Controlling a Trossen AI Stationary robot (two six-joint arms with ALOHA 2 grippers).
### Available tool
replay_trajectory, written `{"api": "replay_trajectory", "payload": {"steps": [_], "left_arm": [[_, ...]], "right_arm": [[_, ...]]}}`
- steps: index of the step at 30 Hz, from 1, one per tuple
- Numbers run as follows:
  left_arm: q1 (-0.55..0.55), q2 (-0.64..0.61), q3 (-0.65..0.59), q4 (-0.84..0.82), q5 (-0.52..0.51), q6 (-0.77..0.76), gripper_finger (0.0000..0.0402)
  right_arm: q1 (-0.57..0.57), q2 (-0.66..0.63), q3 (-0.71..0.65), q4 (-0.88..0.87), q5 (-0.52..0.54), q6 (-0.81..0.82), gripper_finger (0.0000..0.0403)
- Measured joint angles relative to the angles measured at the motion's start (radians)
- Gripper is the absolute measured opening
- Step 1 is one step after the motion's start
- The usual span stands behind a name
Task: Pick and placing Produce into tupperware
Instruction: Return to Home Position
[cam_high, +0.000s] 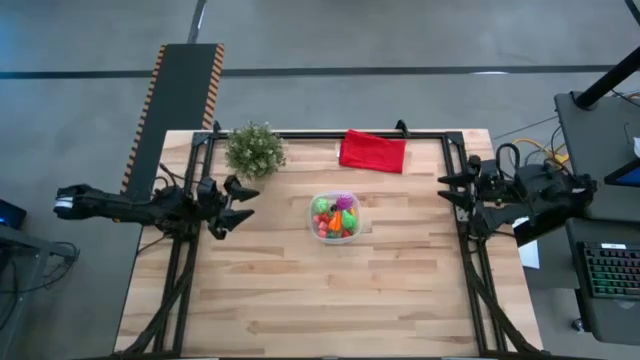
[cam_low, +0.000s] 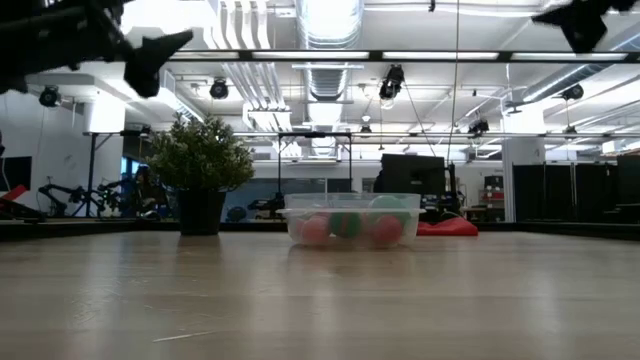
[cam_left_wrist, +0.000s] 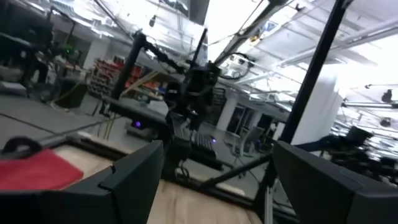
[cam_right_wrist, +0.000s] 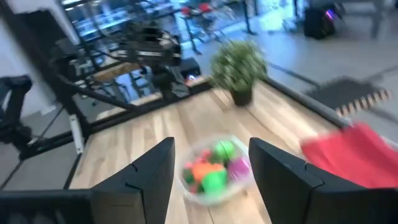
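Observation:
The tupperware (cam_high: 334, 217), a small round clear container, stands on its base near the table's middle; it also shows in the low view (cam_low: 351, 219) and the right wrist view (cam_right_wrist: 214, 170). The produce (cam_high: 335, 215) lies inside it: green, orange, purple and red pieces (cam_right_wrist: 213, 168). My left gripper (cam_high: 240, 201) is raised over the table's left side, open and holding nothing. My right gripper (cam_high: 447, 188) is raised over the table's right side, open and holding nothing. Its fingers frame the container from far off in its wrist view.
A bushy green potted plant (cam_high: 254, 149) stands near the far edge, left of centre. A red folded cloth (cam_high: 373, 151) lies near the far edge, right of centre. Bare wood (cam_high: 330, 300) stretches across the near half of the table. A keyboard (cam_high: 610, 272) sits off the right side.

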Motion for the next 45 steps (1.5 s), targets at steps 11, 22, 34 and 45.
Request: {"api": "replay_trajectory", "payload": {"steps": [11,22,34,45], "left_arm": [[0.000,-0.191,-0.111,-0.133,0.018,-0.019,0.0290],[0.000,-0.302,-0.112,-0.426,0.011,-0.149,0.0290],[0.000,-0.365,-0.114,-0.436,0.008,-0.171,0.0290],[0.000,-0.303,-0.114,-0.499,0.006,-0.171,0.0290]], "right_arm": [[0.000,-0.252,-0.150,-0.003,-0.084,-0.004,0.0199],[0.000,-0.231,-0.307,0.212,-0.234,-0.082,0.0199],[0.000,-0.261,-0.534,0.557,-0.253,-0.091,0.0199],[0.000,-0.262,-0.695,0.673,-0.271,-0.031,0.0199]]}}
